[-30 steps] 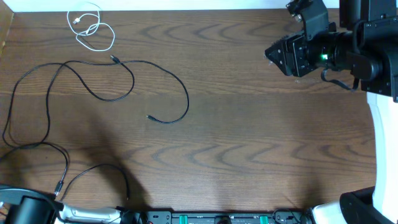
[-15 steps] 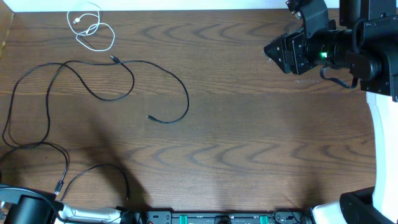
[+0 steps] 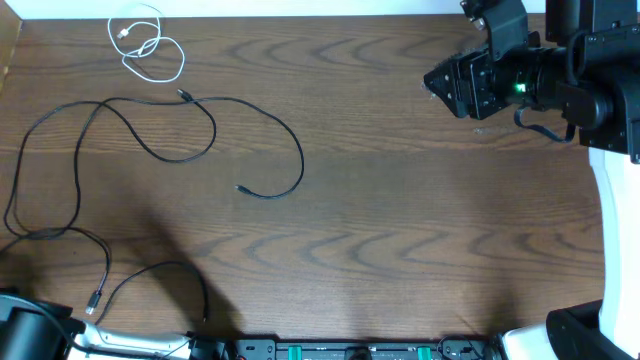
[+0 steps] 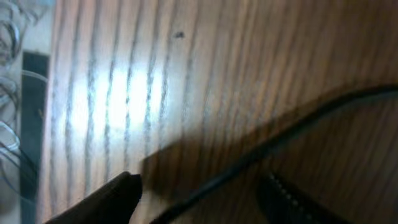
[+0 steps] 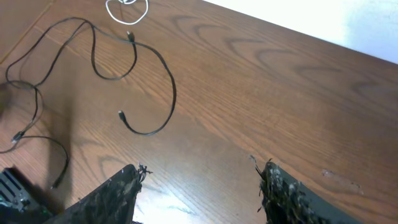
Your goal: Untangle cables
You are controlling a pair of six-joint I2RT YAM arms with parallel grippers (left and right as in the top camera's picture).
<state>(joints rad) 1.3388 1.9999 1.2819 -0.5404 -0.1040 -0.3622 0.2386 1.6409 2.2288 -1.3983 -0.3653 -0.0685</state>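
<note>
A short white cable (image 3: pixel 146 45) lies coiled at the table's far left corner. Long black cables (image 3: pixel 200 130) sprawl over the left half, with one plug end (image 3: pixel 240 188) near the middle and another (image 3: pixel 95 300) near the front left. In the left wrist view a black cable (image 4: pixel 292 134) runs diagonally between the fingers of my left gripper (image 4: pixel 202 183), whose jaws stand apart just above the wood. My left arm (image 3: pixel 35 335) sits in the front-left corner. My right gripper (image 3: pixel 437 82) (image 5: pixel 201 168) hovers open at the far right with nothing between its fingers, away from every cable (image 5: pixel 149 93).
A control box (image 3: pixel 350 352) with green buttons lines the front edge. The right arm's white base (image 3: pixel 612 200) fills the right side. In the left wrist view the table's edge (image 4: pixel 46 93) shows at the left, with coiled wires (image 4: pixel 11 37) beyond it.
My left arm has sunk lower into the front-left corner, and the black cable near it has shifted slightly. The right gripper has stayed where it was.
</note>
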